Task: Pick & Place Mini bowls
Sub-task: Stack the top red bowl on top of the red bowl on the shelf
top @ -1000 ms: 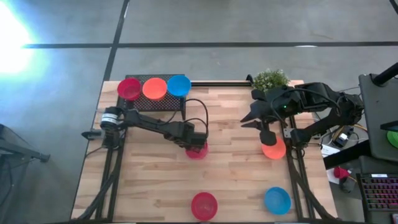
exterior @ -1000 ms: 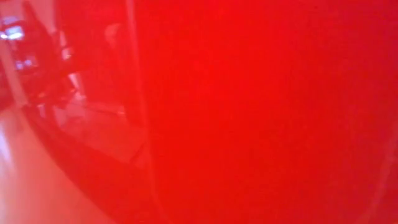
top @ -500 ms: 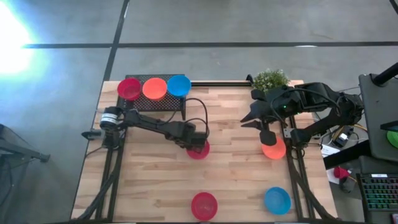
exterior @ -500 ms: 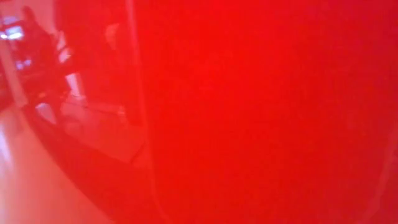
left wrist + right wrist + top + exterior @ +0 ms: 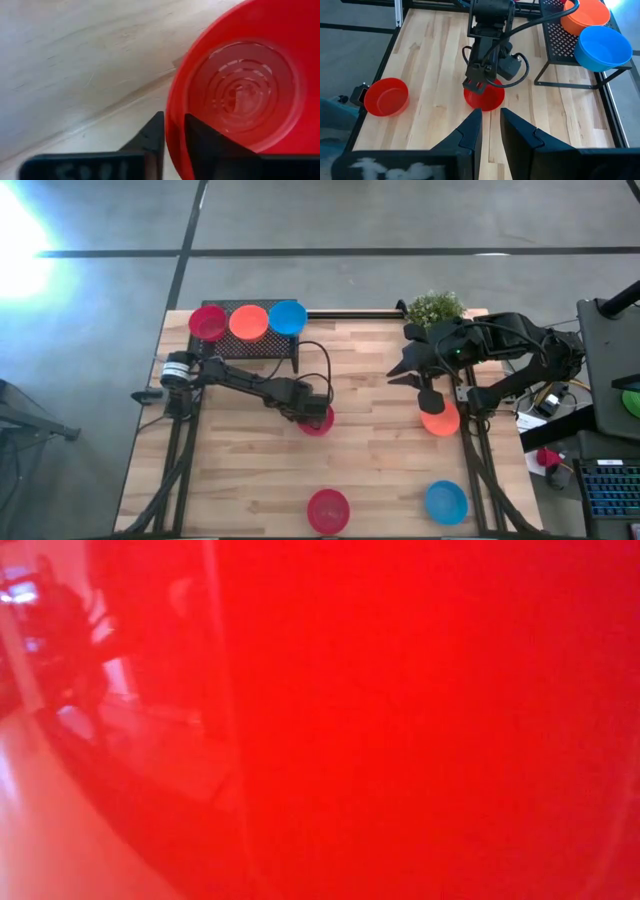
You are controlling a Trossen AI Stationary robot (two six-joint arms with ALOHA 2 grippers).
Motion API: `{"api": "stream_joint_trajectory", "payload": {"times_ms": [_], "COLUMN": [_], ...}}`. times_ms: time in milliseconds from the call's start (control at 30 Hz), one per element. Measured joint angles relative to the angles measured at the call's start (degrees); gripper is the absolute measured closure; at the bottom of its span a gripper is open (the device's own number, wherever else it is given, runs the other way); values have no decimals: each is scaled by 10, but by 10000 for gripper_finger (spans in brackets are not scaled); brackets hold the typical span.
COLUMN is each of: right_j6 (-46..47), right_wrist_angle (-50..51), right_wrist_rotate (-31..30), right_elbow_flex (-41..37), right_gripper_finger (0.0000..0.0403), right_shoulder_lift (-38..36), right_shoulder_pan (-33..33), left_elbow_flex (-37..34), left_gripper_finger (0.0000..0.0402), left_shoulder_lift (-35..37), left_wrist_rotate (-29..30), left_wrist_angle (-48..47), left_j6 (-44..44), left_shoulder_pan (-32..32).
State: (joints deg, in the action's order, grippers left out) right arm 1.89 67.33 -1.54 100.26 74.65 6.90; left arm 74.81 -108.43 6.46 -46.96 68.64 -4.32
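My left gripper (image 5: 314, 416) is shut on a red mini bowl (image 5: 320, 420) at the table's middle. The right wrist view shows this bowl (image 5: 485, 98) under the left gripper (image 5: 476, 88). My right gripper (image 5: 427, 396) hangs shut and holds nothing, above an orange bowl (image 5: 440, 421) that rests on the table near the right edge. A red (image 5: 208, 322), an orange (image 5: 248, 321) and a blue bowl (image 5: 287, 316) sit on a black rack (image 5: 262, 348) at the far left. Another red bowl (image 5: 328, 509) and a blue one (image 5: 446, 502) stand by the near edge. My left gripper pinches the red bowl's rim (image 5: 172, 131) on the side toward the table's left. One finger (image 5: 200, 142) is inside the bowl and the other finger (image 5: 152, 140) outside. The fingers come from above, slanting from the left. Whether the bowl's base is off the table I cannot tell.
A small green potted plant (image 5: 435, 308) stands at the far edge by the right arm. The near red bowl (image 5: 420, 720) fills almost the whole low view. Bare wood lies between the middle bowl and the near edge.
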Motion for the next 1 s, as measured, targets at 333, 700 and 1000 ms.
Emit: {"api": "stream_joint_trajectory", "payload": {"times_ms": [333, 700, 1000], "right_j6": [0, -6, -15], "right_wrist_angle": [0, -1, -2], "right_wrist_rotate": [0, 0, -1], "right_elbow_flex": [0, 0, 0], "right_gripper_finger": [341, 344, 343], "right_shoulder_lift": [0, 1, 1], "right_shoulder_pan": [0, 0, 0], "left_elbow_flex": [1, 0, 0], "left_gripper_finger": [399, 401, 401], "left_shoulder_lift": [24, 199, 367], "left_wrist_rotate": [-28, 6, 150], "left_wrist_angle": [-4, -69, -161], "left_j6": [-43, -27, 37], "left_shoulder_pan": [1, 3, 3]}}
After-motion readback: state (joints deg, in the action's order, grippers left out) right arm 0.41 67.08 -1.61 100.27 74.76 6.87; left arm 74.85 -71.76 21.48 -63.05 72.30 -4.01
